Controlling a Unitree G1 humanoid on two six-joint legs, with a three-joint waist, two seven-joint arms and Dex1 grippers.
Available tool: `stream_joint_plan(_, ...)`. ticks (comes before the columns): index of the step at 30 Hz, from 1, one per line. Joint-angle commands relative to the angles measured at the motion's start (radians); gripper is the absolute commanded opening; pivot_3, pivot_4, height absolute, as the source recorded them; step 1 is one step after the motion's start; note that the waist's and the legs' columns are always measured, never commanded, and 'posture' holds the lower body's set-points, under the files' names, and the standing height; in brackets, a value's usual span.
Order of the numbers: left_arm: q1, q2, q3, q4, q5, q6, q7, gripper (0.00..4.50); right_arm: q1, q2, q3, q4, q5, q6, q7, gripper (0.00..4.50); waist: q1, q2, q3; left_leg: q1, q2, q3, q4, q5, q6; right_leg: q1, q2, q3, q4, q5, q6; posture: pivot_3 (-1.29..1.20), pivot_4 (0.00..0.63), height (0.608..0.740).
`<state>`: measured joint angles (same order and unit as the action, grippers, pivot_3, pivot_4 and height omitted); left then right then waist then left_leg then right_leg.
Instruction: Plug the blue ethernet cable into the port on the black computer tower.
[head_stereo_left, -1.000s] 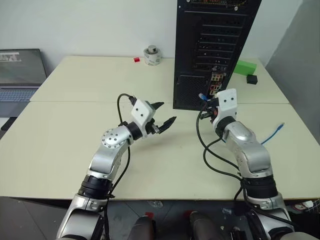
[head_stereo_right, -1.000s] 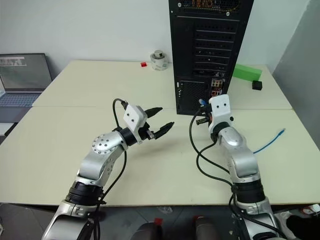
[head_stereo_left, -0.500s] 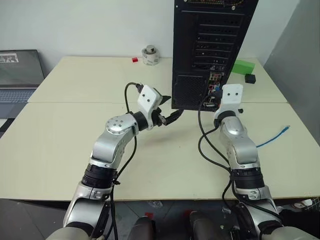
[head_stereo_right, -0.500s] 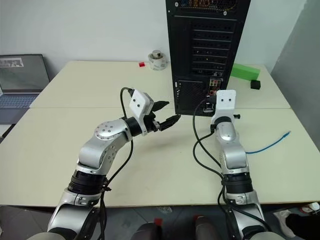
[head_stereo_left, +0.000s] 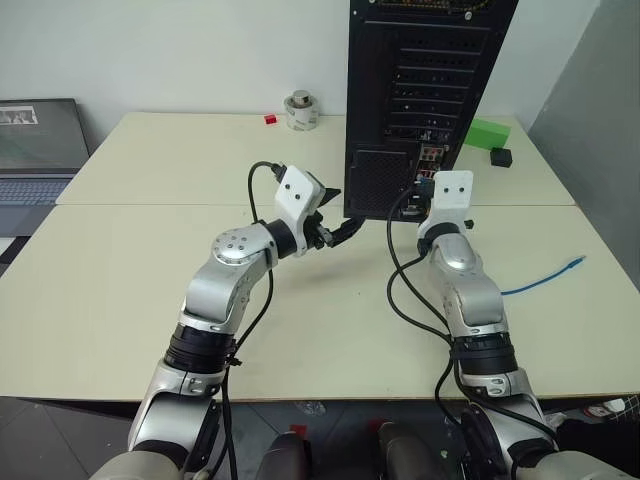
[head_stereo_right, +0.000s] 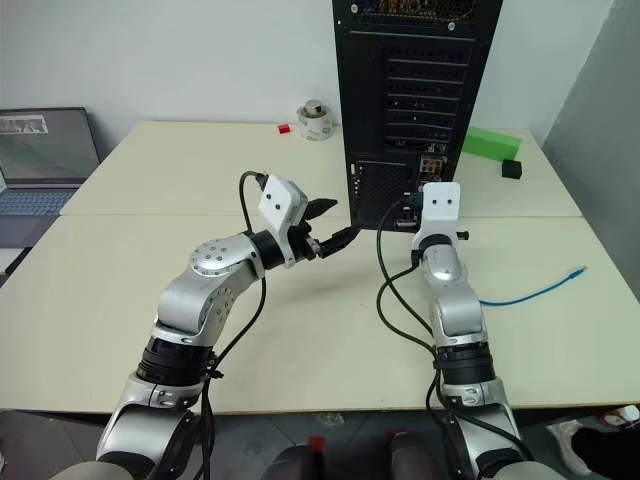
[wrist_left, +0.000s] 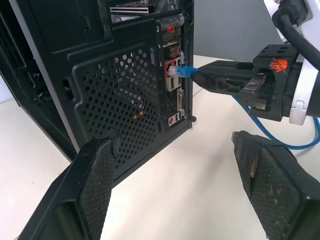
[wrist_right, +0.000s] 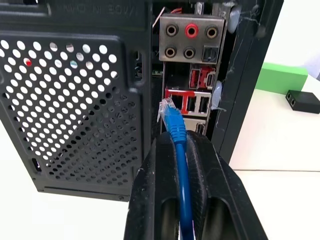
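1. Left eye view: the right gripper (head_stereo_left: 424, 199) sits just in front of the black computer tower (head_stereo_left: 425, 90), near the coloured connector strip low on its back panel. From behind its wrist the blue ethernet cable (head_stereo_left: 540, 284) trails away over the table (head_stereo_left: 120, 280) to a loose plug at the far end. The left gripper (head_stereo_left: 335, 215) hovers beside the tower's lower grille, holding nothing. A laptop (head_stereo_left: 35, 145), a roll of tape (head_stereo_left: 303, 110) and a green block (head_stereo_left: 488, 133) lie well away from the work.

2. Right eye view: same layout; the right arm is plainly the nearer one to the connectors, and nothing stands between its fingers and the panel.

3. Left wrist view: the left fingers (wrist_left: 95, 185) are spread wide and empty. Beyond them the right gripper reaches in level, and the clear plug tip looks to be right at a red-framed socket; whether it is touching or has entered cannot be told.

4. Right wrist view: the right fingers (wrist_right: 157, 190) are pressed together on the cable, pinching it just behind the plug. The plug's long axis runs straight out ahead of the fingertips toward the port (wrist_right: 176, 103), which lies directly ahead and seems a little to one side of the tip. The coming push likely turns on that small sideways alignment; the neighbouring sockets and metal frame edges are what the tip could catch on.
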<state>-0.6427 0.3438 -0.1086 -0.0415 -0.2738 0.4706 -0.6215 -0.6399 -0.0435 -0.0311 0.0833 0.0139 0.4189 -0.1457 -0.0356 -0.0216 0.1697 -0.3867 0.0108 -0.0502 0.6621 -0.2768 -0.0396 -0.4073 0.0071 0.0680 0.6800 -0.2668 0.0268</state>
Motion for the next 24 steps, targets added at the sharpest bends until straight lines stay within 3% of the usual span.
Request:
stream_joint_plan(1,-0.023,-0.004,0.021,-0.02,-0.005,-0.013,0.001,3.79,-0.03,0.003,-0.022,-0.008,-0.006,-0.042,-0.012,0.0,0.0,0.0,0.0,0.0,0.0,0.0,0.0,0.0,0.0,0.0,0.0,0.0,0.0,0.0,0.0,0.0,0.15,0.74)
stream_joint_plan(24,-0.016,0.006,0.013,-0.018,0.008,-0.038,-0.026,3.79,-0.061,0.013,-0.028,0.046,-0.01,-0.09,-0.015,0.0,-0.006,0.0,0.0,0.0,0.0,0.0,0.0,0.0,0.0,0.0,0.0,0.0,0.0,0.0,0.0,0.0,0.15,0.74)
